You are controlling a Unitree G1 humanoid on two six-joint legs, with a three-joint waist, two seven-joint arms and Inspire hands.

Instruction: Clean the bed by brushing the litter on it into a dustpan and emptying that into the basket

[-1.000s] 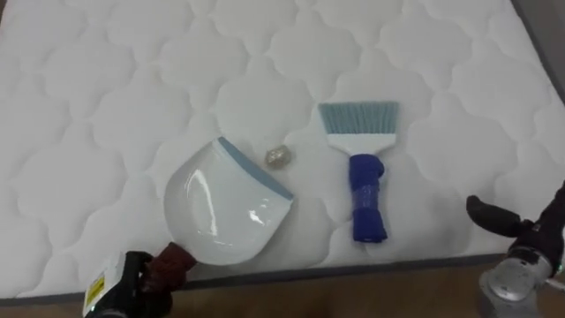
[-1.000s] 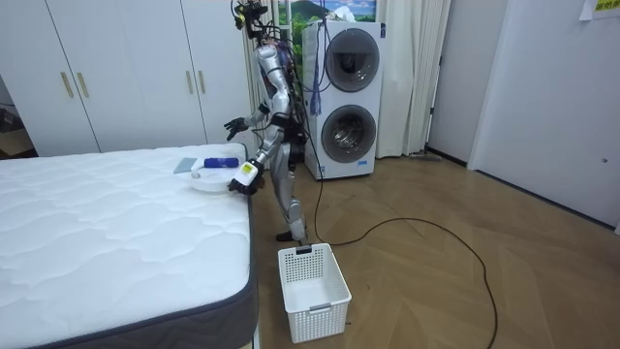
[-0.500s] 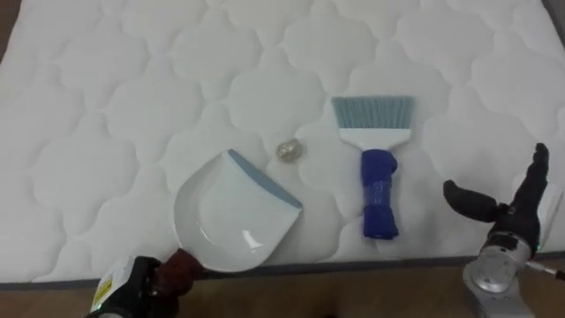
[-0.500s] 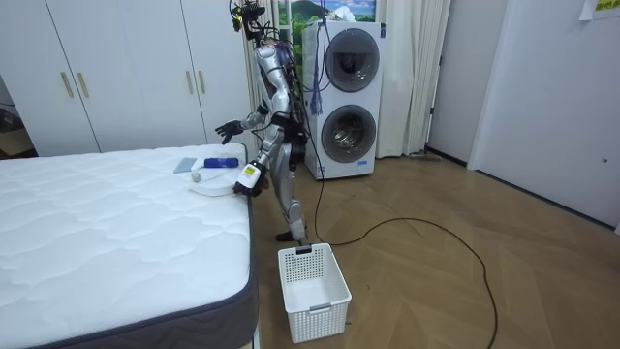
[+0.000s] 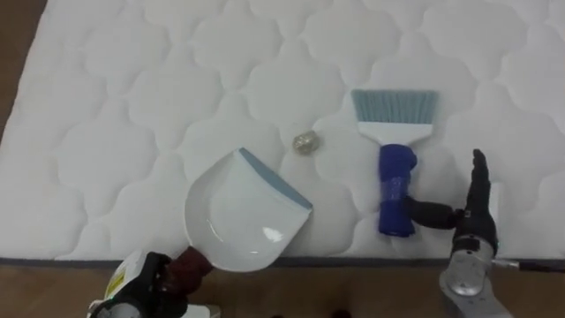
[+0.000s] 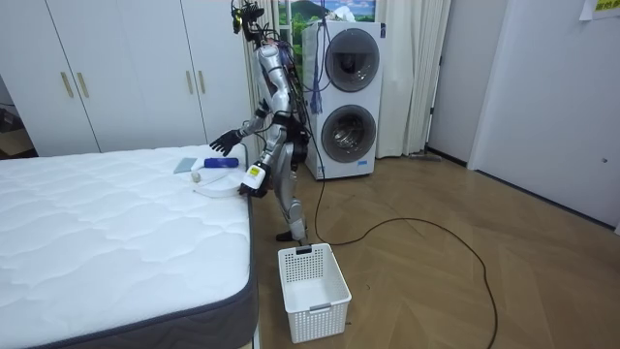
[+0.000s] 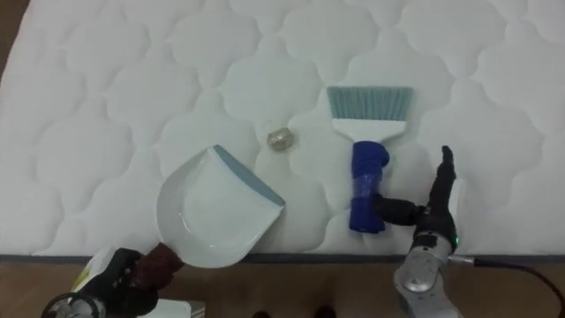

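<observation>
1. lettering on the yellow label by the left hand (image 5: 146, 287) is too small to read.
2. bed: a white quilted mattress (image 5: 132, 106) with a dark band along its near edge.
3. white dustpan (image 5: 243, 212) with a blue-grey lip rests on the mattress near that edge. the left hand, at its 7 o'clock, has its fingers clamped round the dark red handle.
4. a small crumpled greyish scrap (image 5: 306, 141) lies on the mattress at the dustpan's 1 o'clock, just off the lip.
5. brush (image 5: 395, 163) with pale blue bristles, white head and blue handle lies flat at the scrap's 3 o'clock, bristles toward 12.
6. right hand (image 5: 468, 225) is at the brush's 4 o'clock, fingers straight and together, thumb spread toward the handle's end. whether it touches cannot be told.
7. room view: the robot leans over the bed's corner, and a white basket (image 6: 325, 296) stands on the floor near its feet.
</observation>
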